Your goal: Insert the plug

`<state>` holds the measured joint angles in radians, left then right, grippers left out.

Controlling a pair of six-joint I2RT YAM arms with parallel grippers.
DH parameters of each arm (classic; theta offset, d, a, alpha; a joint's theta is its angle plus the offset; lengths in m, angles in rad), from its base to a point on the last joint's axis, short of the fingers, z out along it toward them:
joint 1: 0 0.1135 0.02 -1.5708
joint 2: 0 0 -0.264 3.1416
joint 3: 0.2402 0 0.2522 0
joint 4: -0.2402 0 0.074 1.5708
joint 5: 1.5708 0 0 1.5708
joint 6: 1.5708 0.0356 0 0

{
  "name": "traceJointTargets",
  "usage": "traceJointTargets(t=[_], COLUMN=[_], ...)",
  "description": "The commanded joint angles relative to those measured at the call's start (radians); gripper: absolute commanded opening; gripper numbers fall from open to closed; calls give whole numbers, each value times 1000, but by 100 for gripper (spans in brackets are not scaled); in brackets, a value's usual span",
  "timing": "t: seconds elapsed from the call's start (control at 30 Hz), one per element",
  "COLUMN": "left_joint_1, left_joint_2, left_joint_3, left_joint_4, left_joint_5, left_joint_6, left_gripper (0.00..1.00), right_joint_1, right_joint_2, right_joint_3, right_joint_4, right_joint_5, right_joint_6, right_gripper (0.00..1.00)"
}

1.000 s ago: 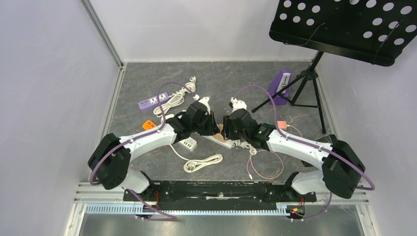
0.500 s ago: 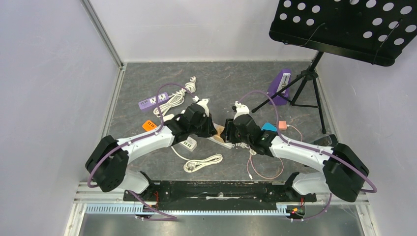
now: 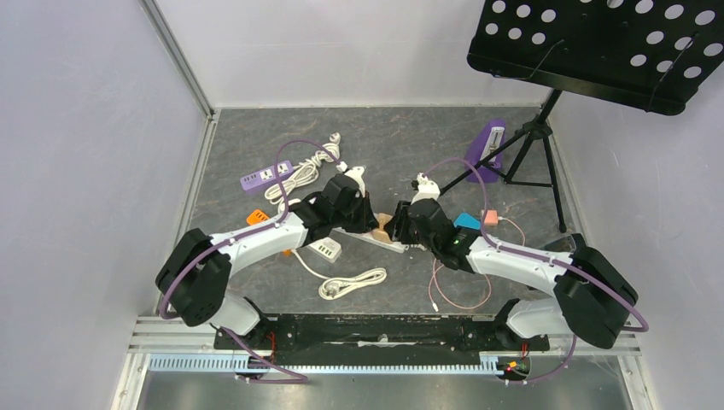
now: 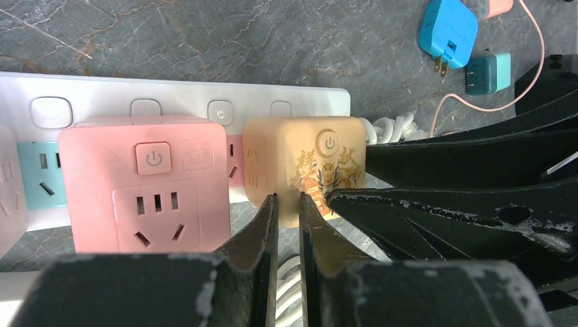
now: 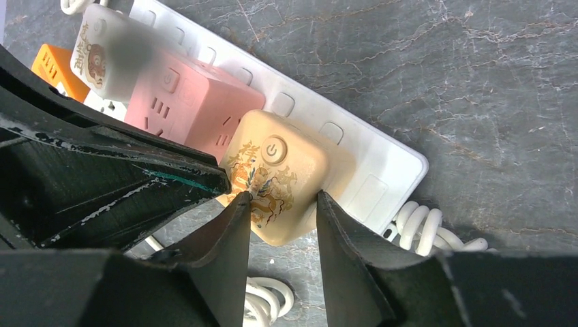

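A beige cube plug (image 4: pixel 300 163) with a dragon print and a power button sits on the right end of the white power strip (image 4: pixel 170 95), beside a pink cube adapter (image 4: pixel 143 184). My left gripper (image 4: pixel 286 197) has its jaws nearly together with nothing between them, tips against the beige plug's near edge. My right gripper (image 5: pixel 279 197) is open over the same beige plug (image 5: pixel 286 170): one fingertip rests on the dragon print, the other stands at its right side. From above, both grippers (image 3: pixel 373 224) (image 3: pixel 394 229) meet over the beige plug (image 3: pixel 386 222).
On the floor lie a purple power strip (image 3: pixel 266 175), a coiled white cable (image 3: pixel 352 284), an orange adapter (image 3: pixel 259 217), and a blue adapter (image 4: pixel 448 30) beside a teal one (image 4: pixel 489 73). A music stand (image 3: pixel 529 137) and a purple metronome (image 3: pixel 488 145) stand at the back right.
The left jaws have closed to a narrow slit and the right jaws have narrowed. Both grippers have sunk slightly while staying over the beige plug.
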<state>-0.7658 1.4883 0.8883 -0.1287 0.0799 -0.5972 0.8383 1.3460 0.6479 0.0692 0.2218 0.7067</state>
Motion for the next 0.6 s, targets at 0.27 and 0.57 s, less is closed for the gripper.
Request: traceJointTargets(t=[0.27, 0.57], left_joint_1=[-18, 88], left_joint_2=[-37, -211], left_joint_3=[126, 57], left_joint_4=[-198, -228], left_joint_5=[-104, -201], left_joint_6=[43, -16], left_gripper=[24, 34], right_joint_1=[-24, -96], right_joint_2=[-2, -167], right_joint_3=[215, 202], right_joint_4=[-348, -427], right_joint_5=[13, 120], right_joint_6=[-134, -179], right_gripper=[53, 66])
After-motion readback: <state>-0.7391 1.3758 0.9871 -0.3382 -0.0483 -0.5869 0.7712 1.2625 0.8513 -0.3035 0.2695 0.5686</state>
